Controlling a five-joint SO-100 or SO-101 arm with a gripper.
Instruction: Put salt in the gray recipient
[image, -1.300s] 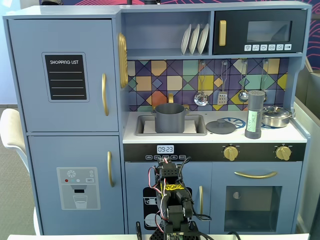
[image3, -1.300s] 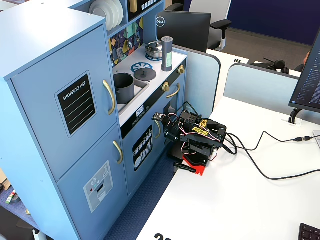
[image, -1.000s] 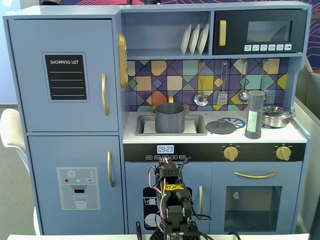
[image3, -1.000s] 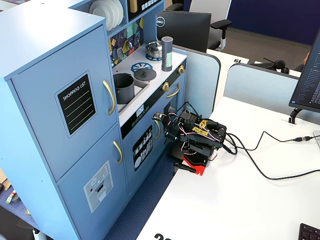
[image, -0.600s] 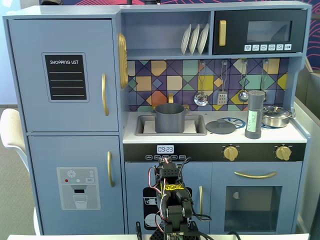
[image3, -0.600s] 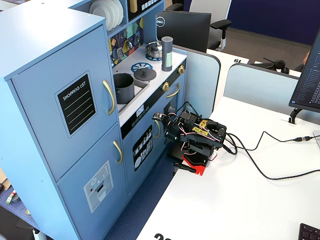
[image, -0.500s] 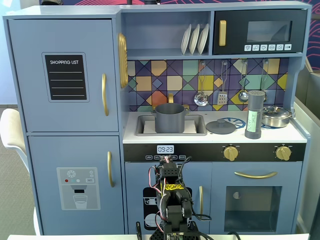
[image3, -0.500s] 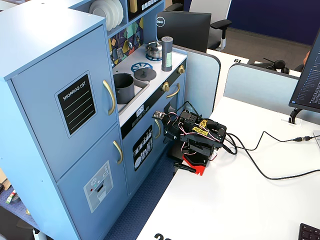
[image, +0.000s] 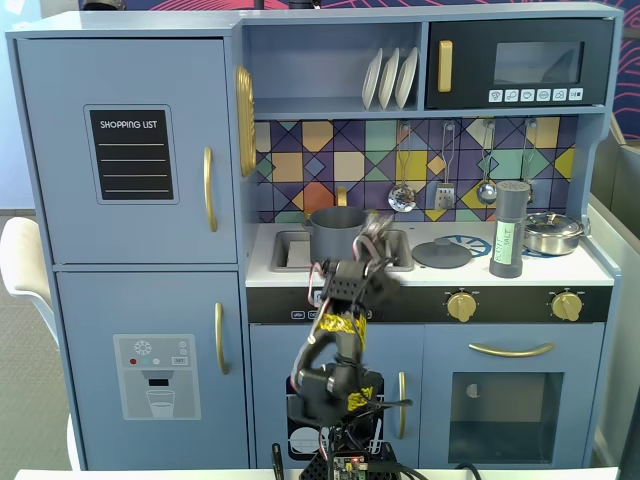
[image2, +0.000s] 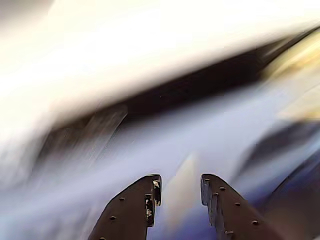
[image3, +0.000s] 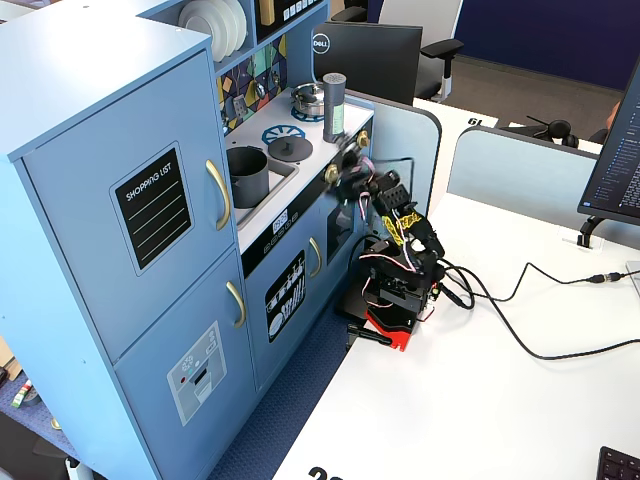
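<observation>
Wrist view: blur beyond claw (image2: 179, 190)

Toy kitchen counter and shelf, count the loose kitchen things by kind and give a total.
Tall gray salt shaker: 1
Matte dark gray pot: 1
Shiny silver lidded pan: 1
Flat gray round lid: 1
White plates: 3
Hanging utensils: 4
Total: 11

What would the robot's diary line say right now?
hand: open, empty, blurred | salt: upright on counter, untouched | gray pot: in sink | step: reaching
</observation>
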